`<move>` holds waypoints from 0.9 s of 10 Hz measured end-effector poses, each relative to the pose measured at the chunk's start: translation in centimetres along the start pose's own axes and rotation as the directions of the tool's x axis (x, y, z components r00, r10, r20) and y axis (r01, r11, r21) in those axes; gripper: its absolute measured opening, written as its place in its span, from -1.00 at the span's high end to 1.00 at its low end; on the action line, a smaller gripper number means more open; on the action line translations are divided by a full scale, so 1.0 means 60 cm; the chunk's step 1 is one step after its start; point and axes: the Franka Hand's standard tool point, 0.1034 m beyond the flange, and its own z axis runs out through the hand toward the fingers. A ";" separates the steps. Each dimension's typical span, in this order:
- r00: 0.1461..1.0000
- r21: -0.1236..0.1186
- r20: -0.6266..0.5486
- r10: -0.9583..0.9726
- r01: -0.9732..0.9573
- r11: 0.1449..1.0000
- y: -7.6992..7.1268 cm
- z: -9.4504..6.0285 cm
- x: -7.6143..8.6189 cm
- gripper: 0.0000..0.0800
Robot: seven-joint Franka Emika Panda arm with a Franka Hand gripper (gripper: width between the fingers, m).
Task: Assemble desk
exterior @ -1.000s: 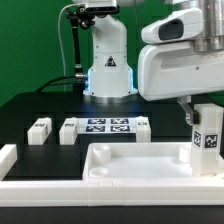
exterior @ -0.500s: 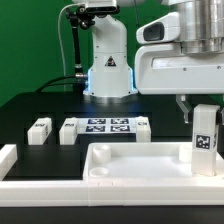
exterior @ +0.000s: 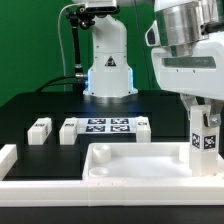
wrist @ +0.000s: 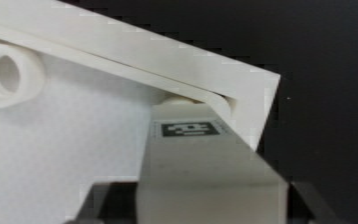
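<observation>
We note tool (exterior: 203, 116) clamped on upright white leg (exterior: 205, 142), its lower end at tabletop (exterior: 130, 163) corner, exterior view's right, loose leg (exterior: 39, 130) on dark surface (exterior: 30, 105) beyond.

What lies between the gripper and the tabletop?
One white leg, upright in the gripper, its lower end at the tabletop corner. Both the exterior and wrist views show it.

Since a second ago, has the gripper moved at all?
Yes. The gripper, shut on the upright leg, has turned: its housing's edge now sits farther to the exterior view's right, away from the arm's base.
</observation>
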 end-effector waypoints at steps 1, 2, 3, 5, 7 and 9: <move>0.987 -0.011 -0.009 -0.163 0.163 0.987 0.000 0.000 0.001 0.08; 0.923 -0.028 -0.016 -0.385 0.385 0.923 -0.003 -0.001 -0.001 -0.29; 0.893 -0.032 0.000 -0.451 0.450 0.892 -0.001 -0.002 -0.002 -0.53; 0.820 -0.035 0.005 -0.572 0.572 0.820 0.001 -0.003 -0.002 -0.61; 0.678 -0.039 0.010 -0.735 0.734 0.678 0.001 -0.002 0.000 -0.62; 0.313 -0.073 0.010 -0.950 0.947 0.312 -0.006 -0.005 -0.003 -0.62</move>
